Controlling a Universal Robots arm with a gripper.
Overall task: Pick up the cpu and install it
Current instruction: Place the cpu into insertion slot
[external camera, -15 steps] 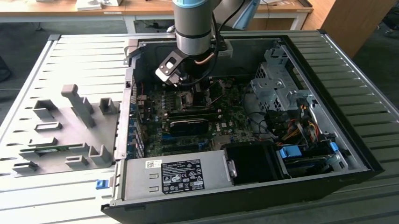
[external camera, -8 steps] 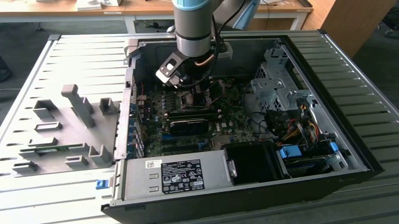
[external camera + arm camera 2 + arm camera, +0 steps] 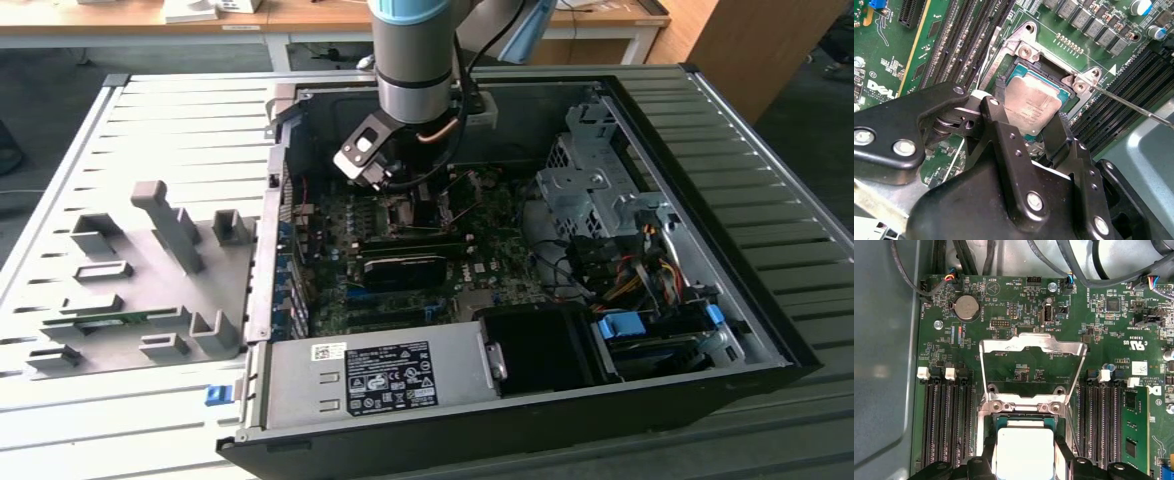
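The cpu (image 3: 1035, 100) (image 3: 1024, 447), a flat square chip with a silver-grey top, lies level in the motherboard socket (image 3: 1024, 50). In both wrist views my gripper (image 3: 1030, 117) (image 3: 1024, 465) has one black finger (image 3: 999, 120) against each of two opposite edges of the chip, shut on it. The socket's metal load plate (image 3: 1031, 347) is swung open and stands tilted up off the board. A thin lever rod (image 3: 1134, 106) sticks out beside the socket. In the exterior view the gripper (image 3: 404, 195) reaches down inside the open computer case (image 3: 747, 300).
Black memory slots (image 3: 946, 420) (image 3: 1101, 420) run along both sides of the socket. A power supply (image 3: 387, 375) and a drive cage (image 3: 601, 190) stand in the case. Grey fixture blocks (image 3: 167, 235) sit on the table at the exterior view's left.
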